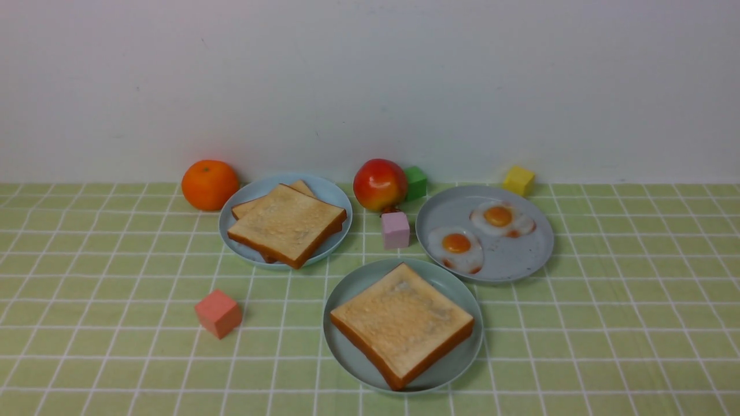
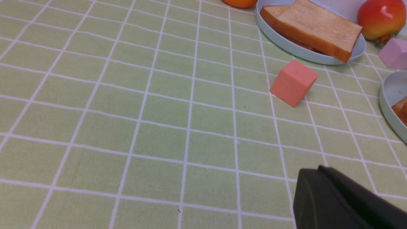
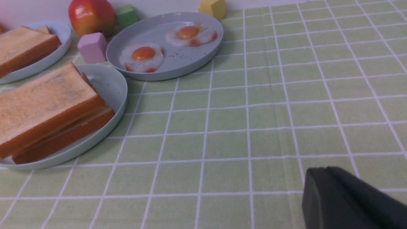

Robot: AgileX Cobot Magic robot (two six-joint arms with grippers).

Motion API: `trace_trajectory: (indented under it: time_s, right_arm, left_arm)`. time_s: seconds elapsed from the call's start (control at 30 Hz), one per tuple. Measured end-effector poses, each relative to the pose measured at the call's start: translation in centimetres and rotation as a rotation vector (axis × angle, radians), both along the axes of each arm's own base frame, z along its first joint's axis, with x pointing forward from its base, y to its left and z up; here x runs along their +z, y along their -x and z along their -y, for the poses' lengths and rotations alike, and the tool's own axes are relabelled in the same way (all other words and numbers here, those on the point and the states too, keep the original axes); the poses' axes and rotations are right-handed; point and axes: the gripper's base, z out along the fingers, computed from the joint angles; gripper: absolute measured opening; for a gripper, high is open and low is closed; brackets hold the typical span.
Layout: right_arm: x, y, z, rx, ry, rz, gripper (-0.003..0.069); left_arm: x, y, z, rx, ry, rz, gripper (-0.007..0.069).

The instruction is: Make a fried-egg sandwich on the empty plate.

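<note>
Although the top slice hides whatever lies between, the fried-egg sandwich (image 1: pixel 403 323) appears assembled on the empty plate (image 1: pixel 457 364): the right wrist view shows two toast slices stacked there, and I cannot tell whether an egg sits between them. The right pincer (image 3: pixel 346 200), of which only a dark body shows, rests low over the worktop (image 3: pixel 254 121) with its jaws together and nothing in them; the sandwich lies off to its side and a little ahead, well apart from it. The left pincer (image 2: pixel 343 200) is likewise closed and empty, with the pink cube (image 2: pixel 294 82) ahead of it and the loose toast stack (image 2: pixel 314 28) farther beyond.

My judgement is that the step in hand is checking and withdrawing. To do it well, keep both pincers clear of the plate rim so the stack is not nudged, and confirm that the top slice sits square over the lower one.

Two fried eggs (image 3: pixel 143 55) lie on the grey plate (image 3: pixel 190 63) ahead of the right pincer. No brand, label or writing is legible anywhere.
</note>
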Motion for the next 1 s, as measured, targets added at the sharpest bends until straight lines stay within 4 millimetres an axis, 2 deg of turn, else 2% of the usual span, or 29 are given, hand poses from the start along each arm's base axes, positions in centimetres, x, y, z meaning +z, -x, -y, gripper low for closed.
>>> trace_trajectory:
  time_s: [1.0]
  right_arm:
    - [0.00, 0.00, 0.00, 0.000, 0.000, 0.000, 0.0057]
  left_arm:
    - [0.00, 0.00, 0.00, 0.000, 0.000, 0.000, 0.0005]
